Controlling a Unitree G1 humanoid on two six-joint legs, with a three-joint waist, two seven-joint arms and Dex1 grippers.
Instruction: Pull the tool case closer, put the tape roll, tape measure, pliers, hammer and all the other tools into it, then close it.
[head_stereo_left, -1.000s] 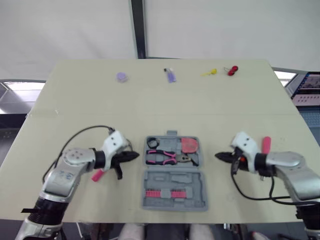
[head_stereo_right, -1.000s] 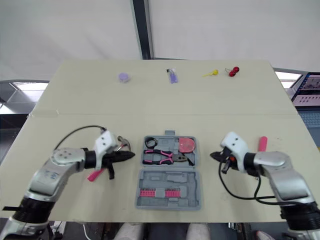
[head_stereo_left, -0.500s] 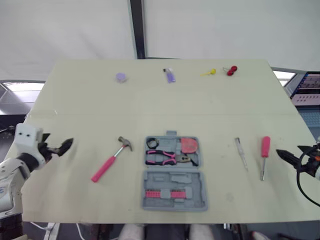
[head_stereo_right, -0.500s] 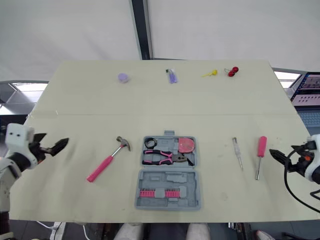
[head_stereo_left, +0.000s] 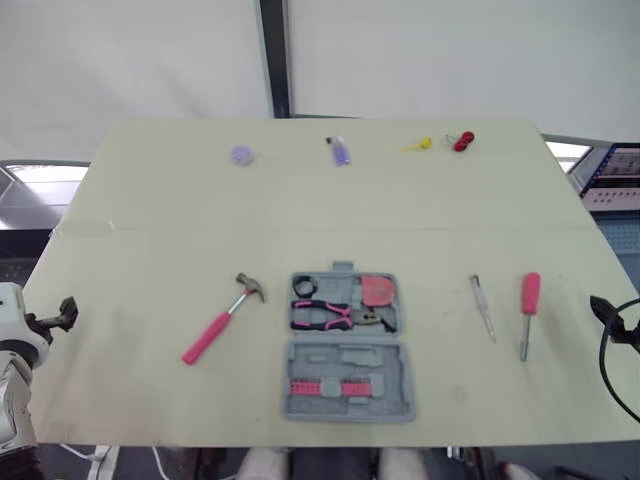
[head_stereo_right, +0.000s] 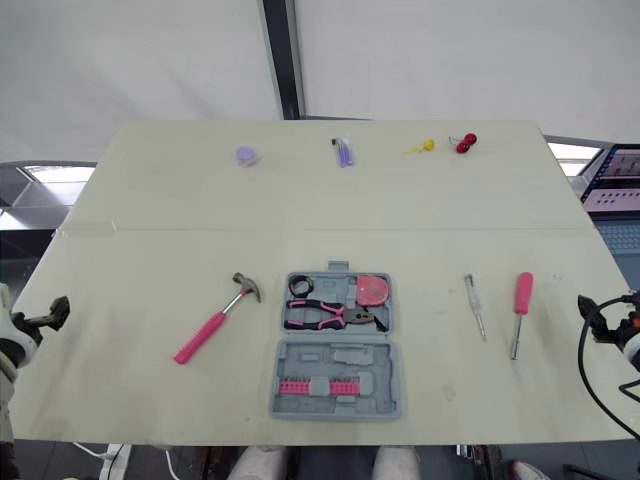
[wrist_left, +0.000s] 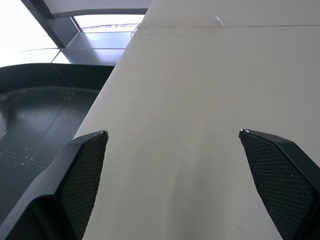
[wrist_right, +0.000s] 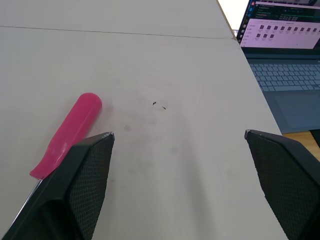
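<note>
Lying open near the front edge of the table (head_stereo_left: 300, 220), the grey tool case (head_stereo_left: 345, 352) holds the pliers (head_stereo_left: 335, 315), black tape roll (head_stereo_left: 304, 286) and pink tape measure (head_stereo_left: 377, 291) in its far half, and a pink bit strip (head_stereo_left: 325, 386) in its near half. Pink-handled hammer (head_stereo_left: 222, 320) lies just left of the case; right of the case lie a slim screwdriver (head_stereo_left: 483, 307), then a pink-handled screwdriver (head_stereo_left: 527, 312). Left gripper (wrist_left: 172, 133) hangs well left of the case at the table's edge, fingers spread, empty; right gripper (wrist_right: 178, 133) well right of the case, past the pink screwdriver, likewise spread and empty.
</note>
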